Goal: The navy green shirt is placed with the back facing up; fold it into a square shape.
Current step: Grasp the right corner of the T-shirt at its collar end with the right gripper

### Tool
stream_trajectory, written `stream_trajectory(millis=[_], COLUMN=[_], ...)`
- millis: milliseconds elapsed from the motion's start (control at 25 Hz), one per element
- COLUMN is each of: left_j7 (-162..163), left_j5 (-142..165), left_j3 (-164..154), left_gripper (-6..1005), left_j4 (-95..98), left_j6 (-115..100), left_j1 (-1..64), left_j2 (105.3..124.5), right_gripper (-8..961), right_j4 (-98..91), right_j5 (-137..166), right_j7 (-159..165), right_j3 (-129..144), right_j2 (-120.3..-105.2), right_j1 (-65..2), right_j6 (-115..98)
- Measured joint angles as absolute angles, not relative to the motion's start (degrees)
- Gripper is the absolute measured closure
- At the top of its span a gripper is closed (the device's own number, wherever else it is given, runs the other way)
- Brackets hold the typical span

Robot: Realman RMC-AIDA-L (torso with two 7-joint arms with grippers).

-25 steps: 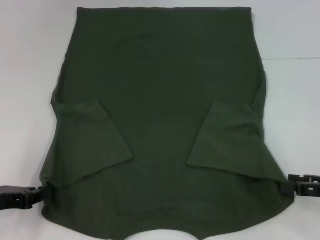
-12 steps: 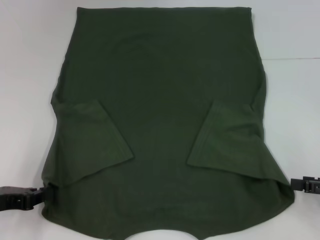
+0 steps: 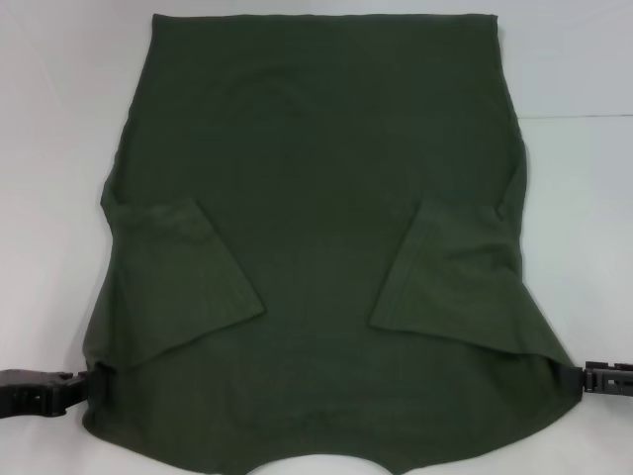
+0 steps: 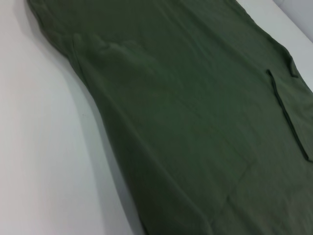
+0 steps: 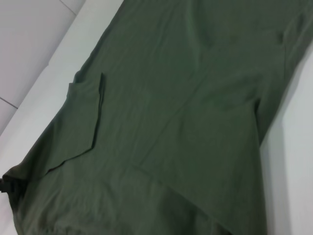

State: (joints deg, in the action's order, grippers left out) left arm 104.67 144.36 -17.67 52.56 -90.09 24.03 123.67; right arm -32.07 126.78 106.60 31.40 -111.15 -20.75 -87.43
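Lying flat on the white desk [image 3: 59,119], navy green shirt [image 3: 316,188] has both sleeves folded inward. Left gripper [image 3: 74,386] and right gripper [image 3: 582,377] sit at its near corners; can't tell whether jaws are apart or clamped.

A white, matte worktop [image 3: 59,119] carries everything here. Directly on it lies the navy green shirt [image 3: 316,178], spread flat with its plain side up and covering most of the surface. Both short sleeves are folded inward onto the body, the left sleeve [image 3: 178,287] and the right sleeve [image 3: 450,282] lying as angled flaps. The neckline sits at the near edge, the straight hem at the far edge. Bare worktop shows along both sides.
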Motion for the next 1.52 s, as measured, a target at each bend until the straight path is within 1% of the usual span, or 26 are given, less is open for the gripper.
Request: stream_trajectory(millis=[800, 1040, 1280, 1520], left_j7=[104.4, 104.3, 104.2, 104.2], left_j5=[144.4, 144.4, 144.4, 144.4], left_j3=[-17.7, -17.7, -17.7, -17.7], left_gripper=[977, 976, 976, 978], left_j4=[52.5, 52.2, 51.7, 51.7], left_j6=[-89.9, -89.8, -89.6, -89.6], left_j1=[24.2, 24.2, 24.1, 24.0], left_j2=[123.44, 123.39, 123.31, 123.35], right_gripper=[96, 115, 134, 154], right_j4=[-32.0, -32.0, -32.2, -32.0], right_j5=[128.6, 128.4, 128.8, 129.5], right_j7=[106.0, 105.8, 106.0, 106.6], right_j3=[31.9, 31.9, 31.9, 31.9], right_j2=[-113.43, -113.58, -114.19, -113.88], right_j1=[-22.7, -23.3, -23.9, -23.9], right_j6=[-87.2, -90.8, -91.3, -91.1])
